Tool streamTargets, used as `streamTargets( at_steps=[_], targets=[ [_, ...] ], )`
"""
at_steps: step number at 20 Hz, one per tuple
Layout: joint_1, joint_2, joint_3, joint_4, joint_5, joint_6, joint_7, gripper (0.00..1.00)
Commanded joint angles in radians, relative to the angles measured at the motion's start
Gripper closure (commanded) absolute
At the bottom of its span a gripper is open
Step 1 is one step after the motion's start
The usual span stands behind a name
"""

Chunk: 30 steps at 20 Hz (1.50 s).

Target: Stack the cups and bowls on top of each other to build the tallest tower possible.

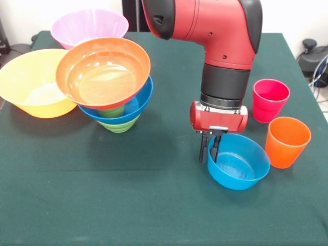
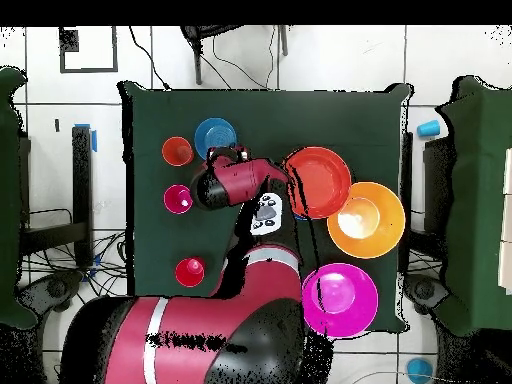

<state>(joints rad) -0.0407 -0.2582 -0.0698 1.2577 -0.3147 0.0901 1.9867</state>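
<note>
My hand [image 1: 210,148] hung low over the green bench [image 1: 154,205], its two dark fingers [image 1: 203,149] set narrow and straddling the near-left rim of the small blue bowl [image 1: 239,162]: one finger stood outside the wall and the other just inside it. Whether they pinched the rim or merely stood on either side of it, I could not tell. The bowl sat upright on the bench, mouth up.

Just beside it, toward the picture's right in the front view, stood the orange cup [image 1: 287,141], and behind that the magenta-pink cup [image 1: 270,99], both upright and apart from each other. From overhead I also saw a red cup [image 2: 189,271] standing alone nearer my base, well apart from the others.

The tower [image 1: 113,87] stood well away from my hand. Its base was the small green bowl [image 1: 119,124], with the wide blue bowl [image 1: 137,107] seated on it and the shallow orange-red bowl [image 1: 102,72] on top, tilted so that its mouth faced the front camera. The big yellow-orange bowl [image 1: 31,84] rested on the bench next to the tower, its rim close to or touching the orange-red one, and the big pink bowl [image 1: 89,26] sat behind them.
</note>
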Motion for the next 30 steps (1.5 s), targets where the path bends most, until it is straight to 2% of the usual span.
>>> streamTargets(
  at_steps=[1, 4, 12, 17, 21, 24, 30],
  targets=[
    [-0.025, -0.063, 0.099, 0.097, -0.090, 0.059, -0.046, 1.00],
    [-0.073, -0.179, 0.152, 0.203, -0.105, 0.114, -0.105, 1.00],
    [-0.195, -0.341, 0.268, 0.341, -0.130, 0.192, -0.177, 1.00],
    [-0.265, -0.383, 0.325, 0.363, -0.154, 0.217, -0.206, 1.00],
    [-0.295, -0.410, 0.355, 0.384, -0.163, 0.220, -0.189, 1.00],
    [-0.341, -0.437, 0.403, 0.416, -0.169, 0.219, -0.195, 1.00],
    [-0.392, -0.492, 0.474, 0.451, -0.156, 0.241, -0.181, 1.00]
  ],
)
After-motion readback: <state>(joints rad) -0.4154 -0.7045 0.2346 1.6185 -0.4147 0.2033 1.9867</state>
